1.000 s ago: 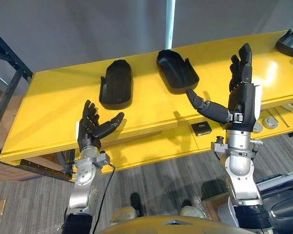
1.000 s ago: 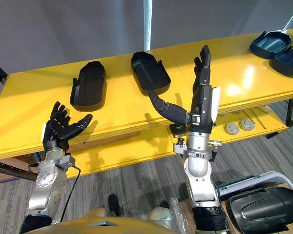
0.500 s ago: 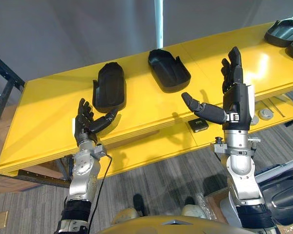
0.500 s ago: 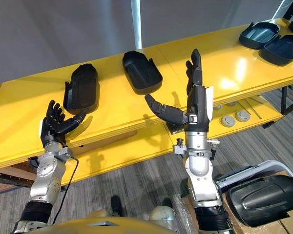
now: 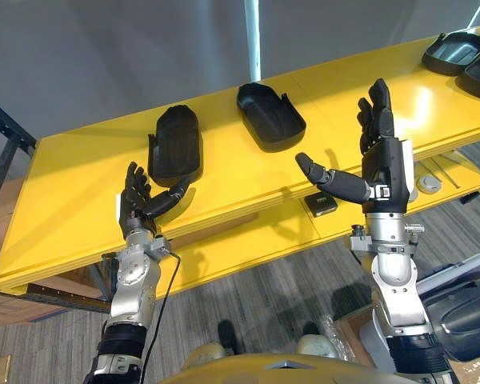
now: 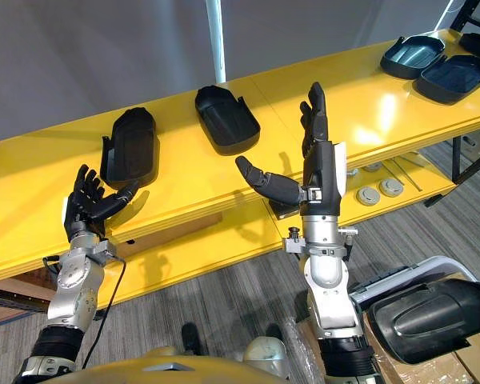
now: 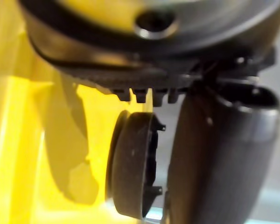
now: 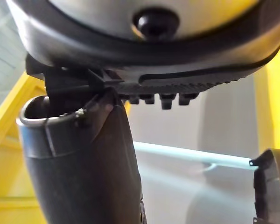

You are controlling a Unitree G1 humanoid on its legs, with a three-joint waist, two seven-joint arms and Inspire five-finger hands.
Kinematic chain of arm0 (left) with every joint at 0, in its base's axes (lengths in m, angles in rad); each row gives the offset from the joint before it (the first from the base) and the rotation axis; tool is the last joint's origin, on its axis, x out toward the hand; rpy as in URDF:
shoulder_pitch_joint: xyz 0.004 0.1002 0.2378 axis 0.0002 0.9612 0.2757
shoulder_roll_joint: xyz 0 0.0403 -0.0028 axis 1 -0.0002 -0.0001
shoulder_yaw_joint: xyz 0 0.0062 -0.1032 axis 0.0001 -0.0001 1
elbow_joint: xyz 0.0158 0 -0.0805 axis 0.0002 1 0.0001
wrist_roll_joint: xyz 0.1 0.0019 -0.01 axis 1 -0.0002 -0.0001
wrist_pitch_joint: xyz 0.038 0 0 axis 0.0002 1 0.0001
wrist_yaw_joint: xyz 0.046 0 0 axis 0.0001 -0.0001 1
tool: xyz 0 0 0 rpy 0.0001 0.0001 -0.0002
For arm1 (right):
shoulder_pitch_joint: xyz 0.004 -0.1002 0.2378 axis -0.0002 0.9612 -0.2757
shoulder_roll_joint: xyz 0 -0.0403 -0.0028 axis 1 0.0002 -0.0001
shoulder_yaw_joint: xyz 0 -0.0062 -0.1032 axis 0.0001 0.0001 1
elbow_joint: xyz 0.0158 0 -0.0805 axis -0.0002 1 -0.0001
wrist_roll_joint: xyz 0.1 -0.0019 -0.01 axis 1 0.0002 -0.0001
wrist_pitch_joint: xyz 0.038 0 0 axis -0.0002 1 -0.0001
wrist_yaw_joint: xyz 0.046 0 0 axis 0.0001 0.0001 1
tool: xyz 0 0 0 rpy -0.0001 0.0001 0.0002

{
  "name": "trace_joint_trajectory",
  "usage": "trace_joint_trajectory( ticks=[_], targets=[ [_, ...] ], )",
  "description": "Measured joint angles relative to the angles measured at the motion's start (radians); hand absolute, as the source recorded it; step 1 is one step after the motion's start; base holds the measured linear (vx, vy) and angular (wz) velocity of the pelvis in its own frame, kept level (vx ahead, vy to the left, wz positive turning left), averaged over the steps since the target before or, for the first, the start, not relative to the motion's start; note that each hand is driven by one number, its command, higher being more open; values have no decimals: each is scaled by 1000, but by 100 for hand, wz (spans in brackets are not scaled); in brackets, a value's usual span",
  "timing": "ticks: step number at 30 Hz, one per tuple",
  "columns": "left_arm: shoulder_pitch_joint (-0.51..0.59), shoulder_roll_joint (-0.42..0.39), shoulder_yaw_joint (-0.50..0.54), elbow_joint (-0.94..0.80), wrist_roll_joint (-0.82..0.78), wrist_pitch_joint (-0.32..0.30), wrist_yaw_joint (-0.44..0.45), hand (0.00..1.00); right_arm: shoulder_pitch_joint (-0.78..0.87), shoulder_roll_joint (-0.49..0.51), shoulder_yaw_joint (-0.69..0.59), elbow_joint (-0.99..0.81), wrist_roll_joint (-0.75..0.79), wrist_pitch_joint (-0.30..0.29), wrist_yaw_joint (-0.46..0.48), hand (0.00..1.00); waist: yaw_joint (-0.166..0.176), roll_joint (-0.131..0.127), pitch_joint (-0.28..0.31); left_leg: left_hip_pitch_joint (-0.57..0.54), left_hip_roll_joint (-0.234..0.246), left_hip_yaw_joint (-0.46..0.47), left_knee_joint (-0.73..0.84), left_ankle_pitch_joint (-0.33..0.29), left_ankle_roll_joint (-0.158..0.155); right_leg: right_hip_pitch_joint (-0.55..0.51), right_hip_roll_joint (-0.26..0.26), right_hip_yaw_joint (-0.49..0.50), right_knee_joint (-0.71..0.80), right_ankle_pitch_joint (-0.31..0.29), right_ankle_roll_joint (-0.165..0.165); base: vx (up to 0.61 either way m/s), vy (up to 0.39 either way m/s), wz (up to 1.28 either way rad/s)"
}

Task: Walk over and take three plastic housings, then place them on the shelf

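Fingers (image 5: pixel 382 94) of the right hand (image 5: pixel 380 164) stand straight and apart above the yellow shelf (image 5: pixel 64 192), thumb out sideways, holding nothing. The left hand (image 5: pixel 136 214) is likewise spread and empty at the shelf's front edge. On the top board, the first housing (image 5: pixel 176 144), black plastic, lies hollow side up just beyond the left thumb. The second housing (image 5: pixel 270 116) lies hollow side up farther back, between the two hands, and two further housings (image 5: pixel 452 52) sit at the far right end. On the lower board lie a small black box (image 5: pixel 320 204) and grey discs (image 6: pixel 368 196).
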Motion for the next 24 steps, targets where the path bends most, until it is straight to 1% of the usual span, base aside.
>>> trace_joint_trajectory(
  ticks=[10,12,13,14,17,20,24],
  targets=[
    [0,4,4,0,-29,1,-26,100,-3,0,15,0,0,5,0,100,2,-2,-1,0,-1,-1,0,0,1,1,-1,-2,-2,3,3,0,0,0],
    [0,4,4,0,-39,2,-33,100,-4,0,16,0,0,5,13,100,2,-3,-1,0,-2,-2,0,1,1,1,-1,-2,-1,3,4,0,0,0],
    [0,4,4,0,-50,2,-36,100,-5,0,15,0,6,5,32,100,2,-3,-1,0,-2,-2,0,1,1,2,-1,-2,-1,3,4,0,0,0],
    [0,5,5,0,-52,2,-45,100,-5,-1,17,0,19,5,81,100,2,-4,-1,0,-2,-3,0,1,1,2,-2,-4,-1,3,4,0,0,0],
    [0,6,4,0,-52,2,-55,100,-11,-10,45,0,64,9,168,100,3,-6,0,0,-3,-8,0,1,1,5,-3,-10,-2,2,4,0,0,4],
    [-7,6,-1,0,-53,2,-58,100,-47,-19,110,0,97,30,230,100,3,-10,1,-4,-5,-19,0,1,1,8,-7,-22,-1,2,4,-1,4,11],
    [-27,6,-9,0,-53,0,-71,100,-102,-27,189,3,96,42,279,100,12,-13,1,-23,-8,-33,0,6,4,-4,-15,-35,11,1,3,-9,20,13]
  ],
)
